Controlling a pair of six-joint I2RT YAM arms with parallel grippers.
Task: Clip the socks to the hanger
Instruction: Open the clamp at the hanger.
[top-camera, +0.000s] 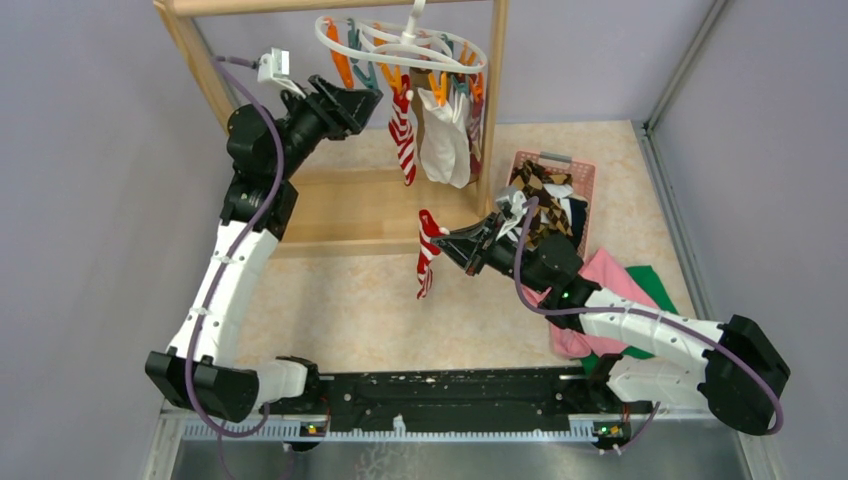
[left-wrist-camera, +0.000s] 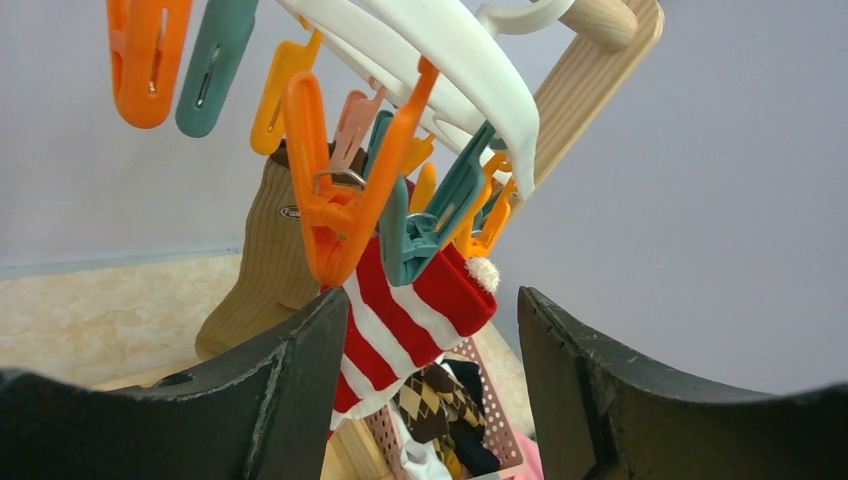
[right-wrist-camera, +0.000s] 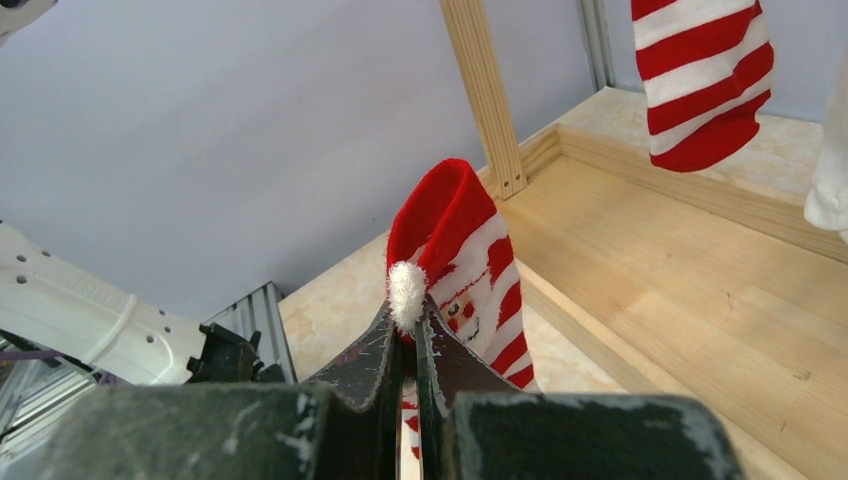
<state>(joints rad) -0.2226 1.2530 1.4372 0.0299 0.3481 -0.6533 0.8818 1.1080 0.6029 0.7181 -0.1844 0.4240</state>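
The white ring hanger (top-camera: 400, 45) hangs from the wooden rack with orange and teal clips; it also shows in the left wrist view (left-wrist-camera: 470, 60). A red-white striped sock (top-camera: 403, 140), white socks (top-camera: 445, 140) and a brown sock (left-wrist-camera: 265, 265) hang clipped to it. My left gripper (top-camera: 375, 100) is open and empty, just left of the hanging striped sock (left-wrist-camera: 400, 320). My right gripper (top-camera: 447, 238) is shut on the cuff of a second red-white striped sock (top-camera: 427, 255), holding it in the air; this sock, with its white pompom, is near the middle of the right wrist view (right-wrist-camera: 455, 250).
A wooden frame rack (top-camera: 350, 205) stands at the back with a flat base board. A pink basket (top-camera: 580, 170) at the right holds argyle (top-camera: 540, 195), dark and white socks. A pink cloth (top-camera: 605, 275) and green cloth (top-camera: 655, 290) lie under my right arm.
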